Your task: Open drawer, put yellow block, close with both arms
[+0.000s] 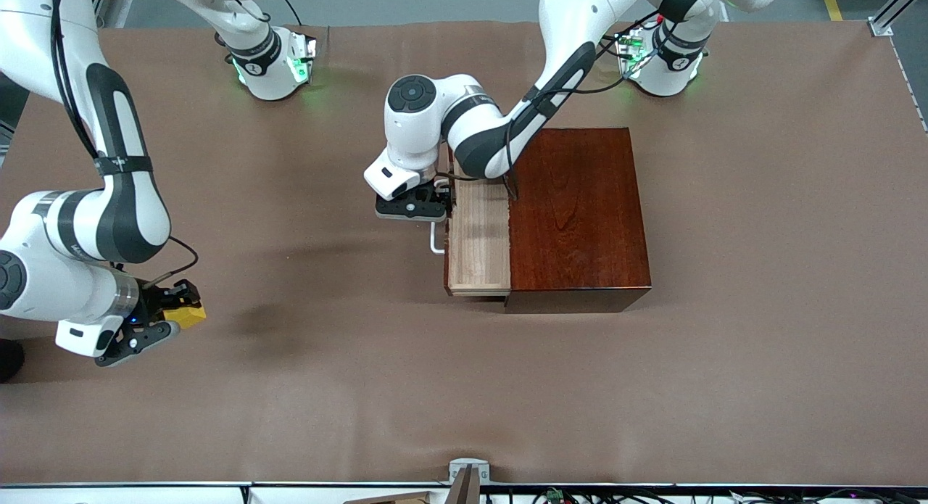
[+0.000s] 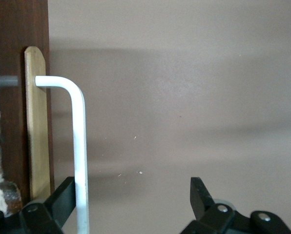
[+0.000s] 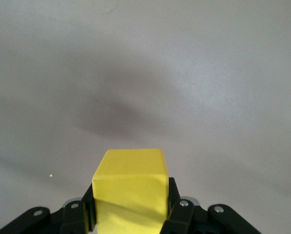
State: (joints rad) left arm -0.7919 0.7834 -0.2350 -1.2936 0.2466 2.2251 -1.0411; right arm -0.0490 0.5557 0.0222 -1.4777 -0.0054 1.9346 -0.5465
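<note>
The drawer (image 1: 478, 236) stands pulled out of the mahogany box (image 1: 580, 214), its pale tray empty. My left gripper (image 1: 411, 207) is at the white handle (image 1: 435, 241), open. In the left wrist view the handle bar (image 2: 80, 146) runs between the wide-apart fingers of the left gripper (image 2: 132, 191), close against one finger (image 2: 62, 195). The right gripper (image 1: 165, 317) hangs over the table at the right arm's end, shut on the yellow block (image 1: 185, 315). In the right wrist view the block (image 3: 131, 190) fills the gap between the pads.
Brown paper covers the table (image 1: 464, 388). The left arm's forearm (image 1: 536, 105) reaches over the box's top corner. A small metal bracket (image 1: 467, 475) sits at the table edge nearest the front camera.
</note>
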